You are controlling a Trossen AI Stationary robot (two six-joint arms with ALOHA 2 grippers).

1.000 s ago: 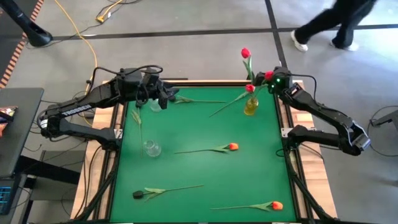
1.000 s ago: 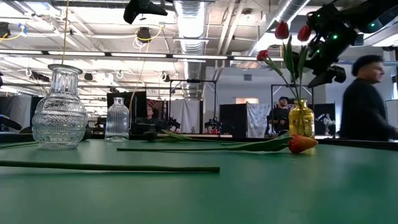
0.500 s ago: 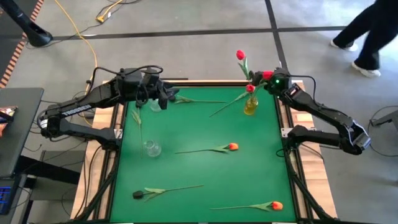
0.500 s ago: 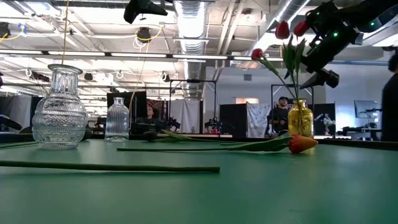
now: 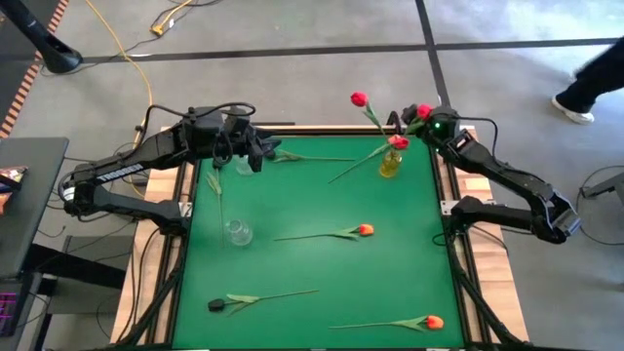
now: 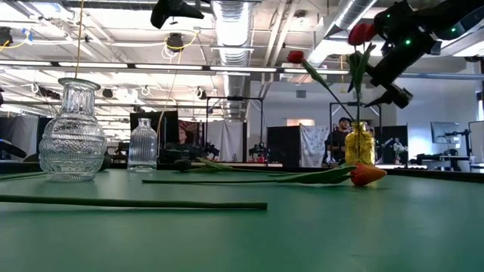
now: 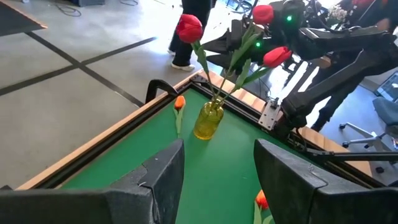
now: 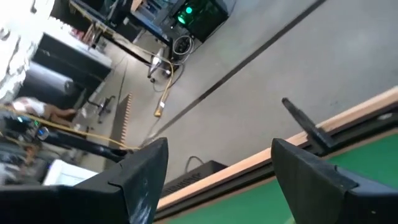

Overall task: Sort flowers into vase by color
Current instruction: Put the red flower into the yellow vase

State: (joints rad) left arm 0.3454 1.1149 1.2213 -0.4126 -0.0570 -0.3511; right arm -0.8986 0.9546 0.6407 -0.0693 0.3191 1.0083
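Green worktop (image 5: 312, 263): your right tool (image 5: 414, 119), fingers spread and empty, stands beside the yellow vase (image 5: 390, 164) grouping red flowers (image 5: 359, 99); left tool (image 5: 255, 154) waits part-open.

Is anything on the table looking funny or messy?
The red tulips in the yellow vase stand mostly upright, with one leaning sideways. An orange tulip and a dark one lie flat on the green table. The clear vase is empty.
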